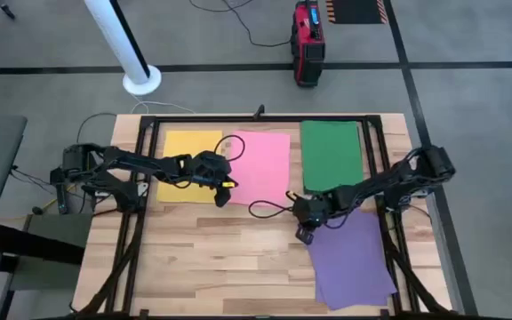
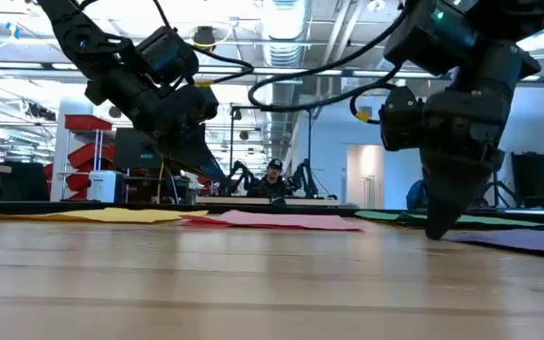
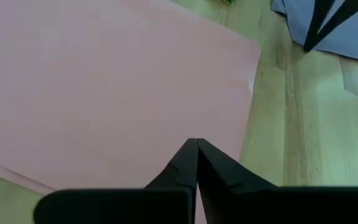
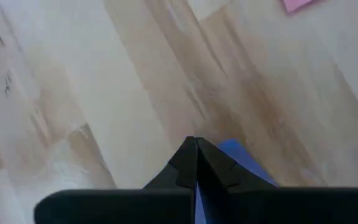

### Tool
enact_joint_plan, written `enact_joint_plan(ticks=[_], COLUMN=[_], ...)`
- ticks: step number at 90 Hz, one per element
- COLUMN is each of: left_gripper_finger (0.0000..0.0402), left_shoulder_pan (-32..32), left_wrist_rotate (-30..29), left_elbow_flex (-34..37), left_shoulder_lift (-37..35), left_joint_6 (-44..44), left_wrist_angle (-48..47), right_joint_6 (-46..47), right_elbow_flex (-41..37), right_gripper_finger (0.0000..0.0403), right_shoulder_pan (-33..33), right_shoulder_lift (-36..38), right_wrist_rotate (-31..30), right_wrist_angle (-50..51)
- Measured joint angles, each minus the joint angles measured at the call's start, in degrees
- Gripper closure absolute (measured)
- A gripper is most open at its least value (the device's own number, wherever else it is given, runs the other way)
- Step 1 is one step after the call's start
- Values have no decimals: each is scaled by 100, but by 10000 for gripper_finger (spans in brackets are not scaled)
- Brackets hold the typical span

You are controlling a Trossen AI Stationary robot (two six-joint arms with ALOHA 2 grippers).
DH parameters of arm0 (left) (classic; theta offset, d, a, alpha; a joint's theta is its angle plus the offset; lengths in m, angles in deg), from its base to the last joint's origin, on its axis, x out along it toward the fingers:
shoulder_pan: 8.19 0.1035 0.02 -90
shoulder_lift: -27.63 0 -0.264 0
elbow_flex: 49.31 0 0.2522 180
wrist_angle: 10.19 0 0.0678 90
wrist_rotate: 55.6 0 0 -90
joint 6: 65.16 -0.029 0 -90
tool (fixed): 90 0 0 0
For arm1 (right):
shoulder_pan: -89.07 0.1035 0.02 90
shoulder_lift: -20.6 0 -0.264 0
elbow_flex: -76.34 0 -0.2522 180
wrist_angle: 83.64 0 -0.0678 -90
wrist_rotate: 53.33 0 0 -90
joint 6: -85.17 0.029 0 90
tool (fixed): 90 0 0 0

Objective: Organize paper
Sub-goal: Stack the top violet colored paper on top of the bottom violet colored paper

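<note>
High view shows unlabelled purple paper point(image 1: 352, 262) under right end effector point(image 1: 305, 233)

Your left arm reaches in from nine o'clock, elbow bent, the left gripper point(image 1: 222, 192) pointing down toward the table's centre with its fingers point(image 3: 185, 163) pressed together (tips meeting in a single point). Your right arm comes in from three o'clock, stretched long and low, the right gripper point(image 1: 304, 233) tipped steeply down, its fingers point(image 4: 188, 158) likewise pinched tight, tips at the surface.
</note>
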Motion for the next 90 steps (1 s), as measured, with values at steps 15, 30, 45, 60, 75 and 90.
enact_joint_plan(ticks=[15,30,45,60,75,90], left_gripper_finger=[401,401,401,401,401,401], left_shoulder_pan=[0,0,0,0,-2,0], left_wrist_rotate=[1,-1,-1,-1,-1,-3], left_elbow_flex=[0,0,0,0,0,0], left_shoulder_lift=[0,0,0,0,0,0], left_joint_6=[0,0,0,0,0,-1], left_wrist_angle=[-1,-1,-1,-1,-1,-7], right_joint_6=[162,315,301,132,25,-57], right_elbow_flex=[-1,-27,-27,-27,-25,-18], right_gripper_finger=[403,403,403,403,403,403], right_shoulder_pan=[-18,-92,-122,-127,-127,-127], right_shoulder_lift=[155,475,722,1086,1285,954], right_wrist_rotate=[-97,-353,-587,-680,-766,-712], right_wrist_angle=[345,1066,1312,1062,1137,932])
